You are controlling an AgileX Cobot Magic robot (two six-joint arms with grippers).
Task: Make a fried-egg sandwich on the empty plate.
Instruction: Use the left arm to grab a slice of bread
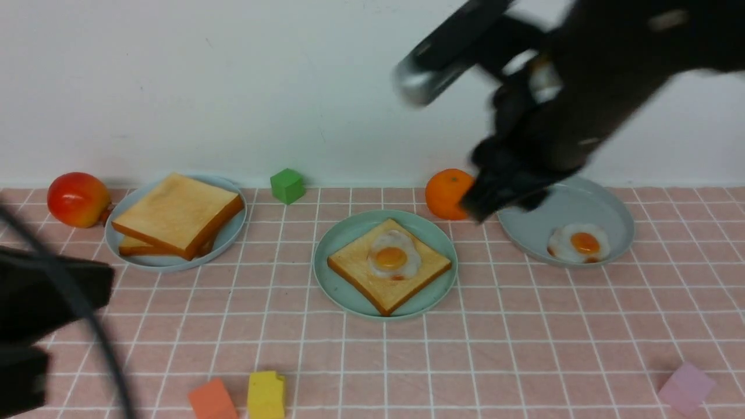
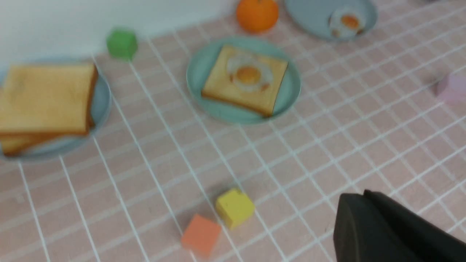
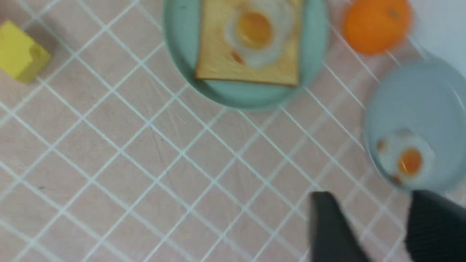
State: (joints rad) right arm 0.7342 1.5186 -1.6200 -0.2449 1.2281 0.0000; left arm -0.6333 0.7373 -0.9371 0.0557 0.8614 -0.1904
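Sandwich (image 1: 401, 288) half built: toast (image 1: 355, 265), egg (image 1: 391, 257) atop, sat on plate (image 1: 334, 288), centre. Second slice lay on left stack (image 1: 177, 212). Toast looked light, stiff, probably foam; pinch across crust edge. Right gripper (image 3: 369, 196) raised, jaws apart, empty; left gripper (image 2: 360, 202) closed.

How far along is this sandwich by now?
Done: one toast slice lies on the green plate with a fried egg on top. In hand: nothing; the right gripper is open and empty, the left gripper shut and empty. Left: a second slice from the toast stack on the blue plate must cover the egg.
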